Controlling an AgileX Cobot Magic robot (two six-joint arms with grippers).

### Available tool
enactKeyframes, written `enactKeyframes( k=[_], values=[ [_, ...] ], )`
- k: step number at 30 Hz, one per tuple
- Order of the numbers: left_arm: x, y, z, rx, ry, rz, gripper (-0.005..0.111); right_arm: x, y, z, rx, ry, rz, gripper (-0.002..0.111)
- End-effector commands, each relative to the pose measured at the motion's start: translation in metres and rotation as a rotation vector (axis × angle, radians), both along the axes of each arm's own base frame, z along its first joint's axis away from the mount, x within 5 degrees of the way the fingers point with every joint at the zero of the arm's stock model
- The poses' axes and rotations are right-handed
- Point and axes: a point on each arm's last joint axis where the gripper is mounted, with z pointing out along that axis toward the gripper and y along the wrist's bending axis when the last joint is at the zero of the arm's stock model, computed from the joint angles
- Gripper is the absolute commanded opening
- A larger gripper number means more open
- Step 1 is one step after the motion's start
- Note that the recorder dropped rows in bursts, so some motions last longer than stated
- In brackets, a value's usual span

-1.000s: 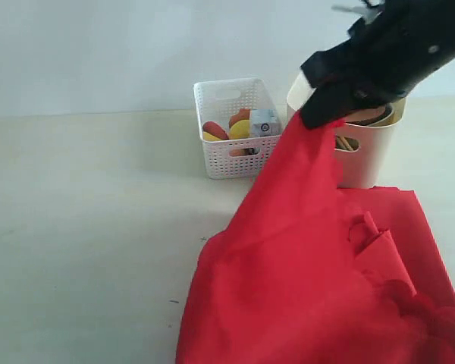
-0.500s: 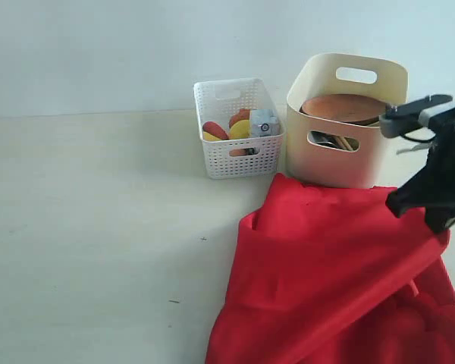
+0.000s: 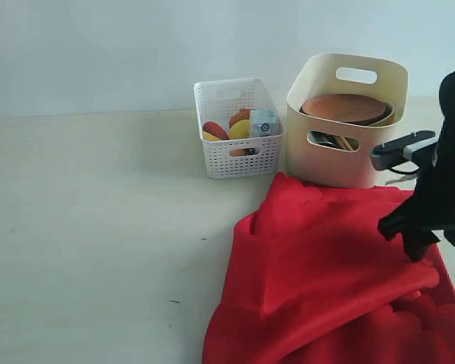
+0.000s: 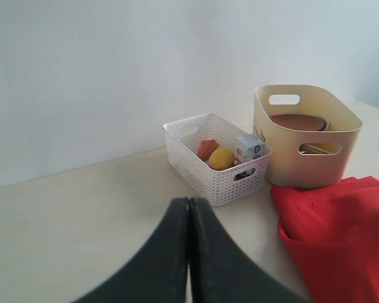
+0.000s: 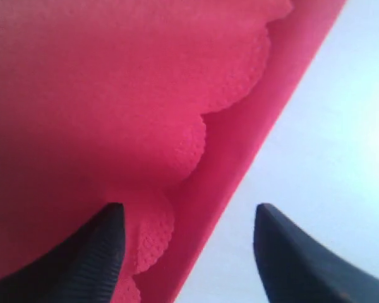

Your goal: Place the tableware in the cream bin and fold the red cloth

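Trouble from here would most likely come from the red cloth (image 3: pixel 326 280), which lies heaped at the near right corner of the surface (image 3: pixel 83 227). Its upper layer is thrown over skew and a rounded ridge runs across it rather than a flat crease. In the wrist view the right gripper (image 5: pixel 186 218) hangs over the scalloped border with its jaws spread. One finger is above the fabric and the other above bare surface, and nothing is pinched. If they close there, I judge they could catch only the top layer, or both layers unevenly, and a pull would drag the heap instead of laying it square. The cloth's far edge touches the foot of the cream bin (image 3: pixel 341 163), so a hard tug might also shove the bin. The cloth runs out of view at the near edge, so I cannot tell whether any of it overhangs.

The bin stands by the far edge towards the right corner, with the terracotta-brown plate (image 3: pixel 345 108) on top inside it. No tableware lies out on the surface. The left gripper (image 4: pixel 189 202) hovers with its jaws pressed together, holding nothing.

The surface is pale, matt and faintly scuffed, and the white lattice basket (image 3: pixel 235 155) of food stands just beside the bin. Behind it all rises a plain pale wall (image 3: pixel 98 53)
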Motion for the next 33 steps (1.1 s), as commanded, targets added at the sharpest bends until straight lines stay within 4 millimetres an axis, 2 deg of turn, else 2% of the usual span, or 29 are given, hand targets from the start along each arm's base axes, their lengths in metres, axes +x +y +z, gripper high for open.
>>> enactKeyframes(
  k=[1, 4, 6, 11, 14, 17, 24, 29, 33],
  values=[
    [0.005, -0.001, -0.014, -0.056, -0.047, 0.016, 0.0, -0.005, -0.002, 0.036, 0.031, -0.126, -0.019, 0.067],
    [0.008, -0.002, -0.026, -0.067, -0.072, 0.021, 0.0, -0.017, 0.001, 0.059, 0.102, -0.183, -0.018, 0.067],
    [0.011, -0.003, -0.033, -0.073, -0.095, 0.025, 0.0, -0.027, 0.008, 0.067, 0.189, -0.176, 0.004, 0.067],
    [0.018, -0.005, -0.05, -0.066, -0.081, 0.031, 0.0, -0.06, 0.026, 0.076, 0.413, -0.005, 0.107, 0.067],
    [0.02, -0.007, -0.059, -0.046, -0.039, 0.031, 0.0, -0.073, 0.026, 0.067, 0.431, 0.097, 0.104, 0.067],
    [0.021, -0.007, -0.063, -0.031, -0.007, 0.03, 0.0, -0.085, 0.023, 0.05, 0.411, 0.146, 0.097, 0.067],
    [0.017, -0.005, -0.063, -0.029, -0.003, 0.028, 0.0, -0.105, 0.019, 0.026, 0.395, 0.22, 0.069, 0.064],
    [0.015, -0.005, -0.061, -0.037, -0.018, 0.028, 0.0, -0.118, 0.018, 0.027, 0.392, 0.357, 0.033, 0.054],
    [0.015, -0.004, -0.061, -0.037, -0.02, 0.028, 0.0, -0.124, 0.013, 0.022, 0.342, 0.383, -0.01, 0.034]
  ],
)
